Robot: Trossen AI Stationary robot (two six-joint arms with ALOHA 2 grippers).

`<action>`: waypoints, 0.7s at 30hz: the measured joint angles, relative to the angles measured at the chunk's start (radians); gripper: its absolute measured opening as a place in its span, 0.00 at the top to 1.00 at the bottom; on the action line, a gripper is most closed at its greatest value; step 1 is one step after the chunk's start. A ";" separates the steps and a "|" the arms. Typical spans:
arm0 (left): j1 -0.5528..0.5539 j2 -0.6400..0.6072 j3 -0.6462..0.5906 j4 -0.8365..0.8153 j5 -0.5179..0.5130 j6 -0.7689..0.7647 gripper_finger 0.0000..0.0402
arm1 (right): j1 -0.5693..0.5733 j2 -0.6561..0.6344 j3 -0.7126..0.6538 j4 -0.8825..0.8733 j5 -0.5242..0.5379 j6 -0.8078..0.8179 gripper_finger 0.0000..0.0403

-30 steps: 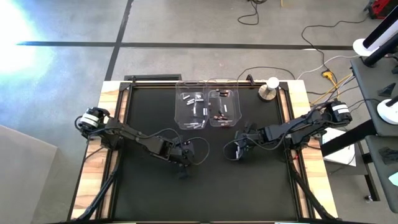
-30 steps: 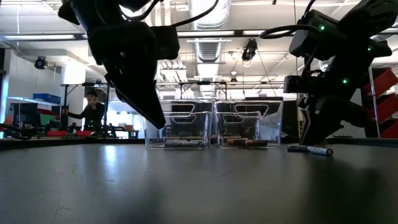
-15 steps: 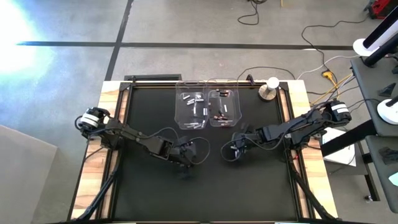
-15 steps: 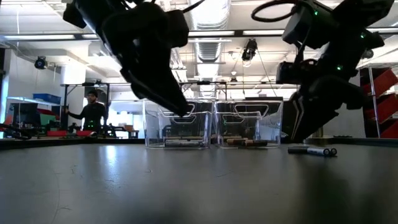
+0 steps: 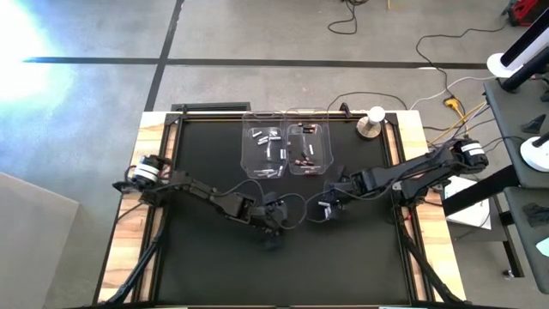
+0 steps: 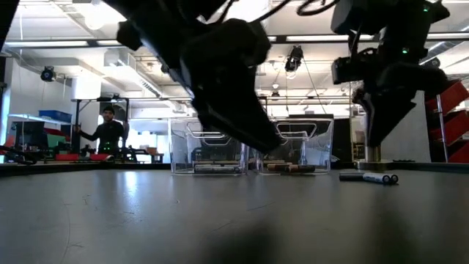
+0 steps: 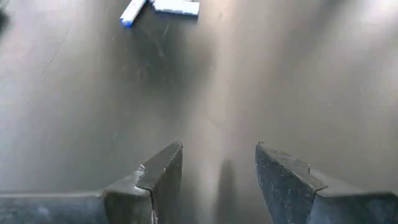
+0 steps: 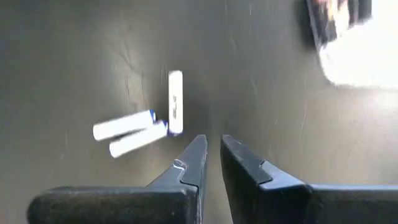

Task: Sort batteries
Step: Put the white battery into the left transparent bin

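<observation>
Two clear plastic bins (image 5: 286, 150) side by side at the mat's far edge held a few small cells, three white cylindrical batteries (image 8: 144, 126) lay loose nr my pinched-shut, empty right gripper (image 8: 212, 163), left gripper (image 7: 219, 177) was spread apart w/ nothing in it

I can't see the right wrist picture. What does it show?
Three white batteries lie loose on the dark table, close beside the right claw, whose two dark fingers are nearly shut and hold nothing. A blurry clear bin sits farther off.

Overhead, table-level, two downward wrist views
</observation>
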 joint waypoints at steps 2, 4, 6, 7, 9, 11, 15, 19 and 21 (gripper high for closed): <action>0.000 0.033 0.045 -0.008 0.002 0.013 0.55 | 0.008 -0.005 -0.009 -0.030 -0.016 0.061 0.91; -0.001 0.057 0.089 -0.066 0.000 0.020 0.55 | 0.022 -0.010 -0.014 -0.035 -0.040 0.147 0.91; -0.001 0.077 0.130 -0.119 -0.005 0.021 0.55 | 0.042 -0.016 -0.014 -0.008 -0.041 0.248 0.91; -0.001 0.084 0.145 -0.146 -0.006 0.022 0.55 | 0.051 -0.017 -0.016 0.020 -0.038 0.277 0.91; -0.001 0.091 0.162 -0.171 -0.007 0.025 0.55 | 0.069 -0.017 -0.018 0.080 -0.017 0.277 0.90; -0.001 0.091 0.163 -0.172 -0.008 0.028 0.55 | 0.082 -0.005 -0.020 0.142 0.013 0.215 0.90; -0.003 0.086 0.159 -0.179 -0.008 0.027 0.55 | 0.070 0.040 -0.025 0.215 0.022 0.138 0.83; -0.012 0.065 0.157 -0.183 -0.009 0.020 0.57 | 0.043 0.094 -0.026 0.214 0.022 0.128 0.73; -0.018 0.061 0.156 -0.184 -0.012 0.020 0.58 | 0.033 0.119 -0.026 0.213 0.021 0.127 0.68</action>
